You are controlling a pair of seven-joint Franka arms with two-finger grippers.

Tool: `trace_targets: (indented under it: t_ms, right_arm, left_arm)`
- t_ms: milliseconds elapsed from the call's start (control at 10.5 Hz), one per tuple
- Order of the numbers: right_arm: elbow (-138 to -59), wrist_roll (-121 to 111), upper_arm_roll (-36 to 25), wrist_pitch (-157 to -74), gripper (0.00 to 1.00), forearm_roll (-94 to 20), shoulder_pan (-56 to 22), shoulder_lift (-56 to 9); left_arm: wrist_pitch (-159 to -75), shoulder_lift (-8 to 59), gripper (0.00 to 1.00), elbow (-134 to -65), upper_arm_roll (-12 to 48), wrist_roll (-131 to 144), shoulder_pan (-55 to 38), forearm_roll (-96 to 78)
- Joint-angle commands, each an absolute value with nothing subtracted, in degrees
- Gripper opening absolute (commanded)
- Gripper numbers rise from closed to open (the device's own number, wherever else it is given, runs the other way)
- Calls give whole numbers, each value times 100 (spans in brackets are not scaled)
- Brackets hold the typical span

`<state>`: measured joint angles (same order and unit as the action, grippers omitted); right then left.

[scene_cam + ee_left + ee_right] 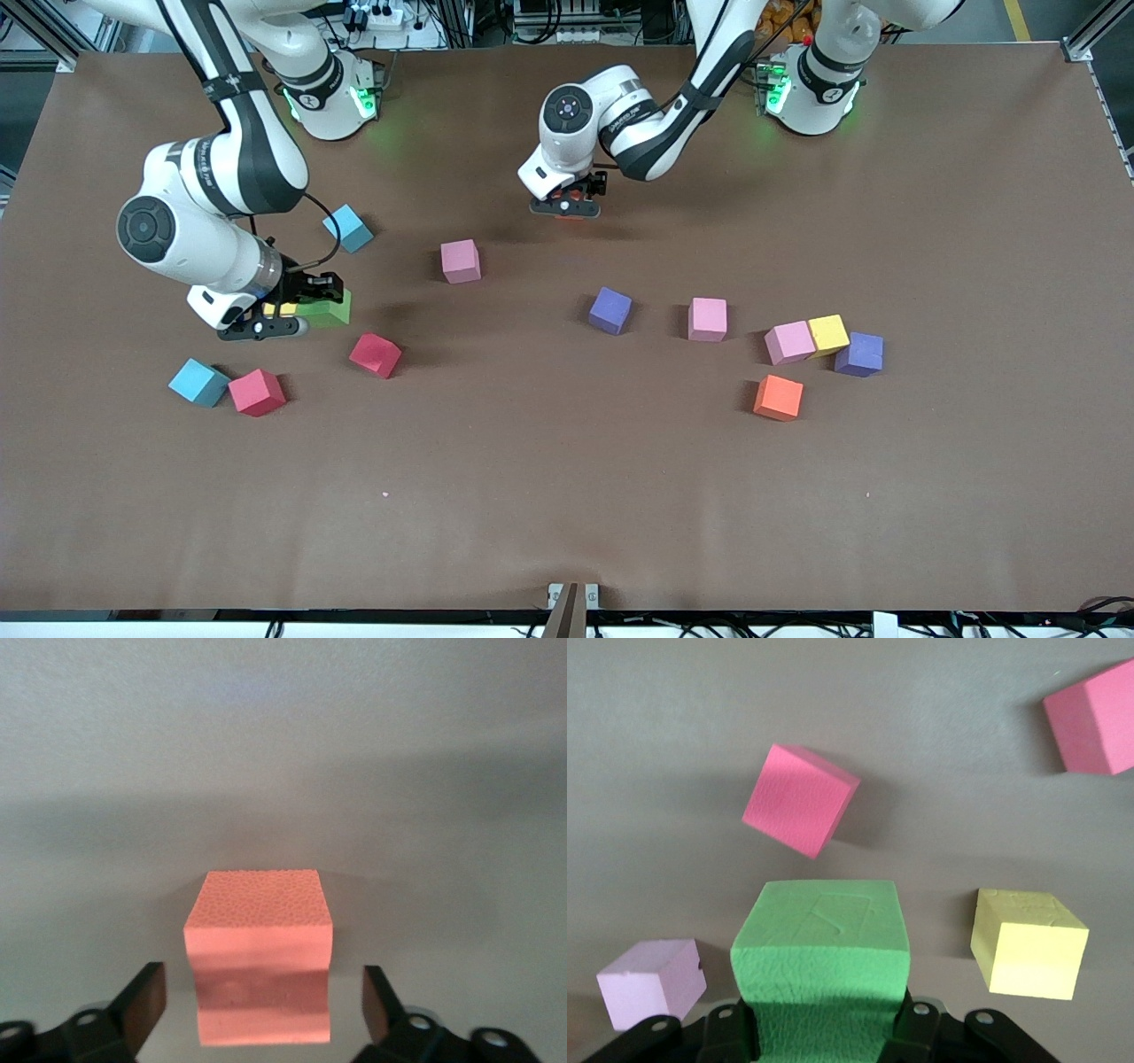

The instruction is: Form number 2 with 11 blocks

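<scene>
Upper centre of the front view: left gripper (567,206) low over the table, fingers (142,1001) spread apart either side of an orange block (259,952) — not gripping. Mid-left: right gripper (266,326) clamped on the green block (822,970) — yellow block (1028,943) just beside.

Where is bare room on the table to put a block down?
Free: the wide strip nearer the front camera than the orange block and the red block. Crowded: around the right gripper and green block.
</scene>
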<state>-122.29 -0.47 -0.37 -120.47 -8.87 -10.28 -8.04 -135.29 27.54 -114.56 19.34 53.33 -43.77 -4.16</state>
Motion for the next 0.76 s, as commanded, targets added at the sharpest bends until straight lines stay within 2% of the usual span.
trace_targets:
  t_ms: [0,95,285,666]
  right_arm:
    - [-12226,-402,26,-11560,44,-826,-1169,-581]
    - [-12278,-979,35,-11488,48,-826,-1195,-450]
    - [-12278,-1667,44,-11347,49,-826,-1614,-422]
    - [-12392,-1872,44,-11381,52,-651,-3388,-378]
  left_arm:
    - [-12704,2059,100,-11470,1601,5466,-4273,-448]
    - [-12518,1917,100,-11452,1504,5563,-4115,-448]
    - [-12498,2029,100,-11137,1241,5459,-3973,-431]
    - [-12542,2548,100,-10276,652,4276,-3894,62]
